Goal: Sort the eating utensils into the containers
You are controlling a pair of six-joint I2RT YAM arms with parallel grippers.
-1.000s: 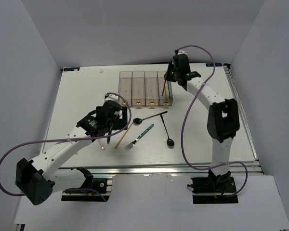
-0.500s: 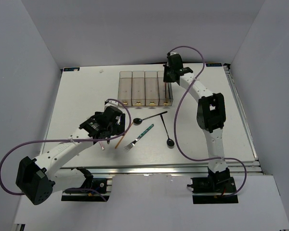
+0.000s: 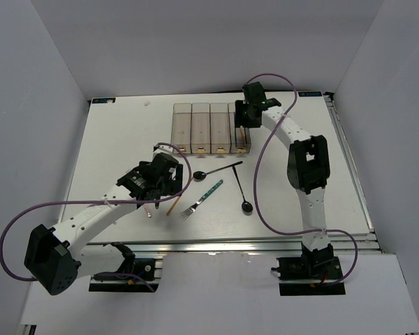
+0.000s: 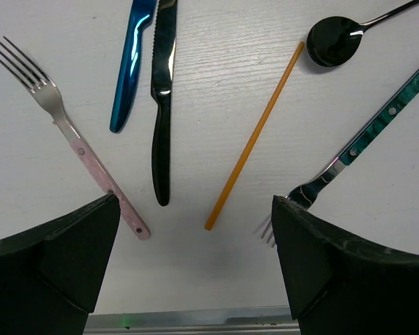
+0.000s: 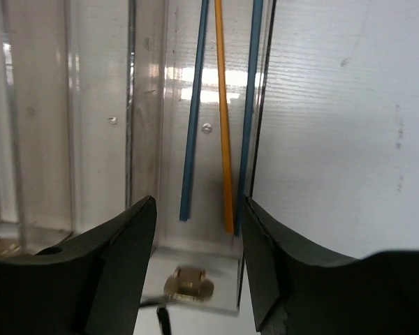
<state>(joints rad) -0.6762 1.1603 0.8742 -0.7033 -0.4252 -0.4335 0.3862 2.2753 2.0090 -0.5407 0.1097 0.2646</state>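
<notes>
My left gripper [image 4: 195, 259] hangs over the table [image 4: 216, 279] with its fingers spread wide and empty. Just beyond it the loose orange chopstick [image 4: 253, 136] lies between the black knife [image 4: 162, 105] and the teal fork [image 4: 363, 139], with the pink fork [image 4: 91, 167] off to one side. My right gripper [image 5: 195, 276] is also parted and holds nothing. It sits above the rightmost bin [image 5: 173, 160], where two blue chopsticks [image 5: 193, 112] flank an orange one [image 5: 223, 118].
</notes>
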